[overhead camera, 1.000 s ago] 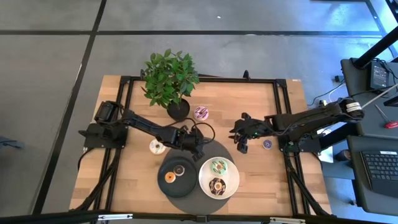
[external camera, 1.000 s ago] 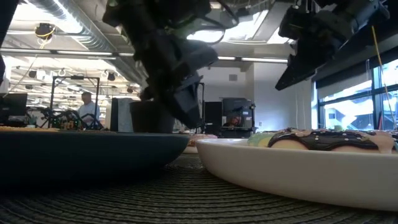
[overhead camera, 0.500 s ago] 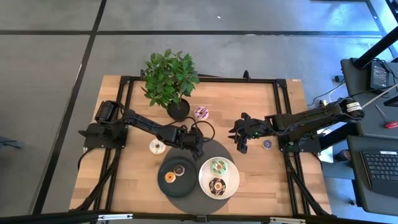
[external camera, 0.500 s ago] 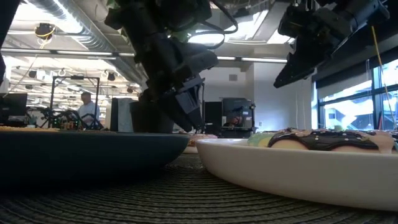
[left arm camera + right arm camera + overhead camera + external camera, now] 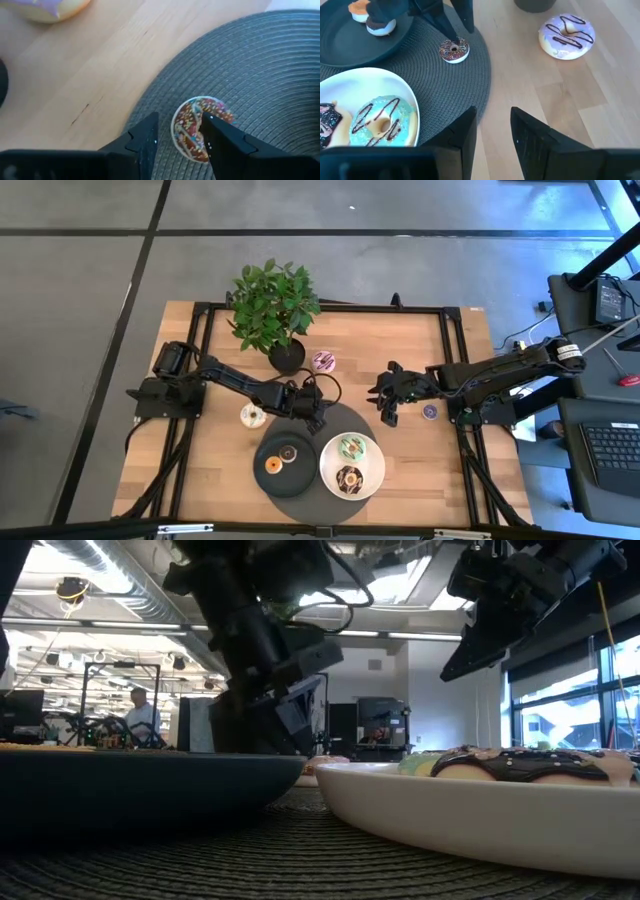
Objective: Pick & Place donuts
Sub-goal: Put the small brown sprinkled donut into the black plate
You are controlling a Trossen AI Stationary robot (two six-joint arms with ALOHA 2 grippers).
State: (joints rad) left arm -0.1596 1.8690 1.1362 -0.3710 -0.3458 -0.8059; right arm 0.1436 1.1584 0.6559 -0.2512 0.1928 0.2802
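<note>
My left gripper (image 5: 179,136) is open over the far-left part of the round grey mat (image 5: 352,418). A tiny chocolate-sprinkled donut (image 5: 200,127) lies flat on the mat under and between its fingertips, and the right wrist view shows that donut (image 5: 454,50) too. My right gripper (image 5: 492,125) is open and hovers to the right of the mat, touching nothing. A green-iced donut (image 5: 351,447) and a chocolate one (image 5: 349,477) lie on the white plate (image 5: 372,480). Two tiny donuts (image 5: 280,459) sit on the black plate (image 5: 262,476). My left gripper points down at the tiny sprinkled donut (image 5: 451,46), which lies flat on the mat between its fingertips. One finger (image 5: 217,137) overlaps the donut's edge in the wrist view. I cannot tell whether it touches the donut.
A lilac-iced donut (image 5: 322,361) lies on bare wood near a potted plant (image 5: 274,305) at the far edge. A white donut (image 5: 252,415) lies left of the mat, a tiny purple one (image 5: 429,411) right of my right gripper. A person (image 5: 138,712) stands in the room behind.
My left gripper has shifted slightly over the mat's far-left part and turned a little, as the low view shows. My right arm has kept still.
</note>
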